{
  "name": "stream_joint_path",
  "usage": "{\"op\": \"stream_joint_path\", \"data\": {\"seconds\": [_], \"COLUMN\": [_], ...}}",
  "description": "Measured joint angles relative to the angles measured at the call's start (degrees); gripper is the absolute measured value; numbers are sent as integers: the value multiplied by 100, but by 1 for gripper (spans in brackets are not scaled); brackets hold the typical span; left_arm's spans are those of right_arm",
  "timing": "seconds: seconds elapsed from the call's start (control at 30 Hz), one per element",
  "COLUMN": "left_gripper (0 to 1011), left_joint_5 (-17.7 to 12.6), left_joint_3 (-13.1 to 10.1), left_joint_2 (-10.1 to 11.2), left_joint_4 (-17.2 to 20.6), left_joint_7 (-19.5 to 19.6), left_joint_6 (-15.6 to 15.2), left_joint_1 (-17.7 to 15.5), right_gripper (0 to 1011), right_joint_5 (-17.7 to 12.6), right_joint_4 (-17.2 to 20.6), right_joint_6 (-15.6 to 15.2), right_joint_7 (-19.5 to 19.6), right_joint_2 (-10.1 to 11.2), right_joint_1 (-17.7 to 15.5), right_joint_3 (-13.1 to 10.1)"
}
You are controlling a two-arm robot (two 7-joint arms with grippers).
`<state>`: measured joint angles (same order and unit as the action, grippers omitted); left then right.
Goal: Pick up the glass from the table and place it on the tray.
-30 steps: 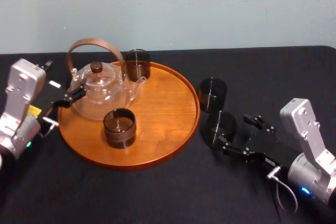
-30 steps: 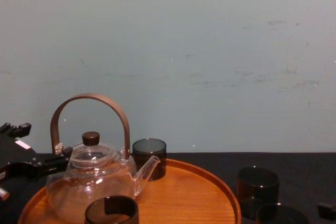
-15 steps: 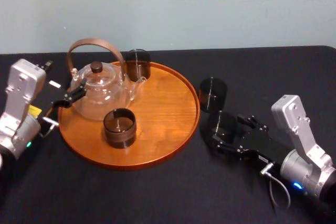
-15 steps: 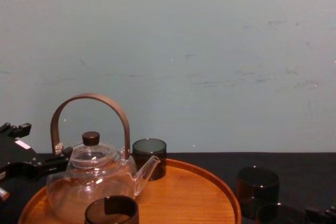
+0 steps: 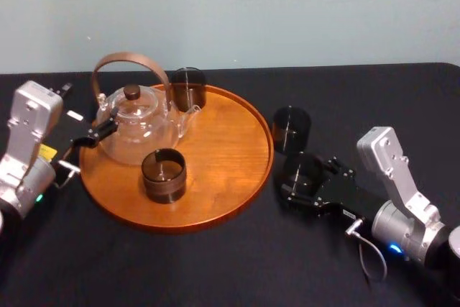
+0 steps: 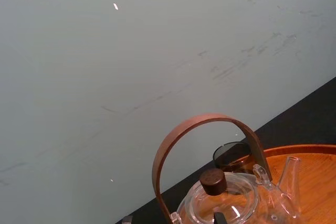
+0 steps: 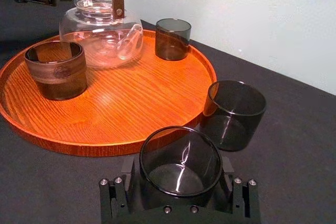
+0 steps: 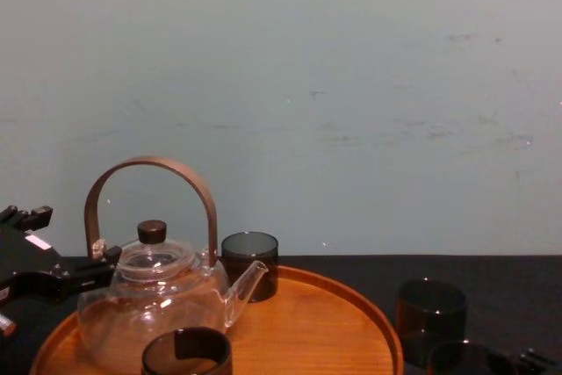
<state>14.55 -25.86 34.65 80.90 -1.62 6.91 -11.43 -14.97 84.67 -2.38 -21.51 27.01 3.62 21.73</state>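
1. the glass (image 7: pixel 181 167) stands upright on the table (image 5: pixel 215 271), just off the tray's (image 5: pixel 230 141) right rim. it is not on the tray yet.
2. what changed: over the last second the right gripper (image 5: pixel 309 180) slid in toward the tray. a second ago its tips were only level with the glass's near side. now the glass sits well back between them.
3. the glass has not shifted against the tray's rim, so i judge the approach finished and the grasp not yet made.
4. the jaws are apart, one on each side of the glass's lower wall and very close to it. i see no squeeze, and i cannot say whether the pads touch.
5. my reading of what comes next: close gently, lift clear of the rim, then carry the glass onto the bare wood of the tray's right half.
6. the right arm lies low and nearly flat over the table. it comes in from the right of the tray, with the wrist aimed at the rim.
7. a second glass (image 5: pixel 291 129) stands just beyond the first, also off the tray's right rim, near it but apart. i would watch it on the lift.
8. on the tray, the teapot (image 5: pixel 136 126) fills the left side, a brown cup (image 5: pixel 164 175) sits at the near side, and a third glass (image 5: pixel 188 88) is at the far rim.
9. the left gripper (image 5: pixel 103 129) stays parked at the tray's left rim beside the teapot, and it is open.
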Motion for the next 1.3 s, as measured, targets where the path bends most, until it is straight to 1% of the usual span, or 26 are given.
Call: {"op": "stream_joint_path", "data": {"seconds": [0.23, 0.37, 1.13, 1.2, 1.23, 1.3], "left_gripper": [1001, 1001, 1001, 1001, 1001, 1001], "left_joint_5": [0, 0, 0, 0, 0, 0], "left_joint_3": [0, 0, 0, 0, 0, 0], "left_joint_2": [0, 0, 0, 0, 0, 0], "left_joint_4": [0, 0, 0, 0, 0, 0], "left_joint_7": [0, 0, 0, 0, 0, 0], "left_joint_6": [0, 0, 0, 0, 0, 0], "left_joint_1": [0, 0, 0, 0, 0, 0], "right_gripper": [1003, 1003, 1002, 980, 944, 914], "right_joint_5": [88, 174, 140, 137, 136, 134], "right_joint_4": [-179, -274, -231, -229, -228, -226], "right_joint_6": [18, 84, 76, 75, 74, 74], "right_joint_7": [-114, -122, -112, -111, -110, -110], "right_joint_2": [-123, -185, -155, -153, -153, -152], "right_joint_1": [106, 142, 125, 124, 123, 123], "right_joint_3": [0, -1, 1, 1, 0, 1]}}
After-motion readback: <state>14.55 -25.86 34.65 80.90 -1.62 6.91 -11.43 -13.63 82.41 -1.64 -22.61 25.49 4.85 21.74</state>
